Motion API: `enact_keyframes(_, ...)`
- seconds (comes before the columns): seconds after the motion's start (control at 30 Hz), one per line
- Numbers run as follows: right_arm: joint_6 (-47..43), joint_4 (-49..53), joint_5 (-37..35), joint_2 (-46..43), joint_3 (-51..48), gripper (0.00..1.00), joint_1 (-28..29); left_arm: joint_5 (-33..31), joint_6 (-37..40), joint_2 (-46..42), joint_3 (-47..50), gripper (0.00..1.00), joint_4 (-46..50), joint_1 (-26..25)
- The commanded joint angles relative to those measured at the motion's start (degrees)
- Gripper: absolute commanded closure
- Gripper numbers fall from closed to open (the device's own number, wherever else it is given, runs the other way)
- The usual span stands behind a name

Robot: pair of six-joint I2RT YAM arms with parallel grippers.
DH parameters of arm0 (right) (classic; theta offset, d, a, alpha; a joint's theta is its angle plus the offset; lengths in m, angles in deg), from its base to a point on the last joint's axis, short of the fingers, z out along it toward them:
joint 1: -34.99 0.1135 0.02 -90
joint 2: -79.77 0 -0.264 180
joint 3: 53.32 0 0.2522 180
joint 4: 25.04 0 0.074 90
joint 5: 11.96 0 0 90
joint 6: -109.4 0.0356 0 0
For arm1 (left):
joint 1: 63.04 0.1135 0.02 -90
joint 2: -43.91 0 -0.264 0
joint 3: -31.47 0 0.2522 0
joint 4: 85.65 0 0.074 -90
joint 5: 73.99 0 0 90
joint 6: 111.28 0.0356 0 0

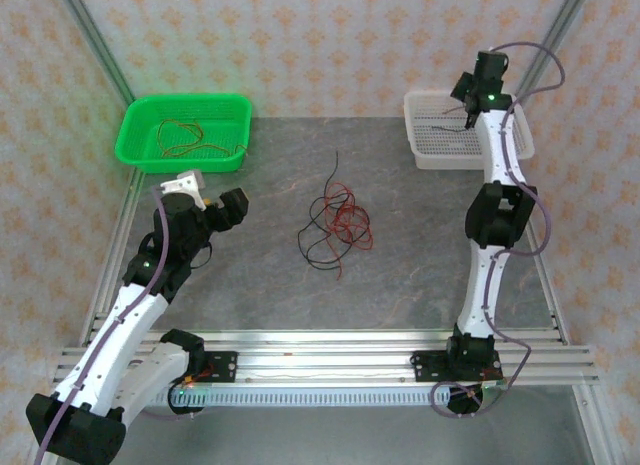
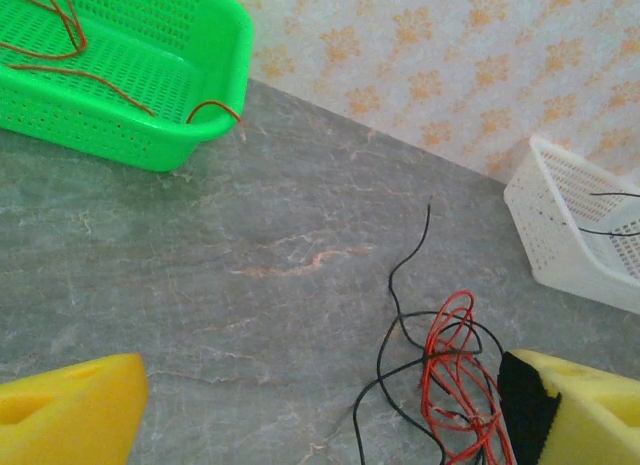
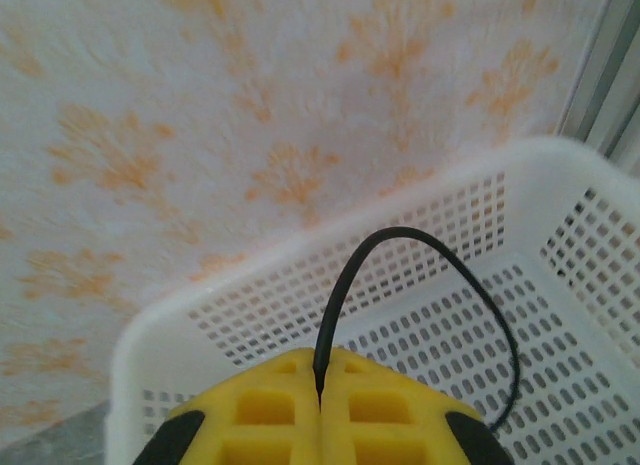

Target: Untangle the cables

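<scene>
Grey marbled desk [image 1: 420, 275] is sitting between patterned wallpaper walls, and the cables [image 1: 335, 225], a tangle of red and black strands, are lying on it near the middle. Left tool [image 2: 322, 400] is hovering released, its fingers spread wide, just left of the tangle. Right tool [image 3: 320, 390] is hanging over the white basket [image 1: 414, 125] at the far right, clenched on a black wire [image 3: 420, 260] that is arching above the basket floor. Red wires [image 1: 178, 135] are lying in the green basket [image 1: 130, 145] at the far left.
</scene>
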State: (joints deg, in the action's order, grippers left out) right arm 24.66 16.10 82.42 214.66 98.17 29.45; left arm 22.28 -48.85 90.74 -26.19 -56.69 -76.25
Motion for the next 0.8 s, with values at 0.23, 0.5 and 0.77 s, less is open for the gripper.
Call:
enact_keyframes(0.23, 0.54, 1.51, -4.07, 7.51, -0.71, 1.00, 0.00, -2.57, -1.86, -0.38, -2.39, 0.09, 3.75, -1.20)
enact_keyframes(0.5, 2.70, 3.79, -4.38, 8.68, -1.24, 0.85, -0.42, -2.75, -2.90, 1.41, -2.52, 0.08, 6.30, -2.34)
enact_keyframes(0.77, 4.17, 7.00, -4.73, 7.88, -0.53, 0.40, -0.74, -3.88, -3.99, 2.74, -2.26, 0.08, 7.63, -3.90)
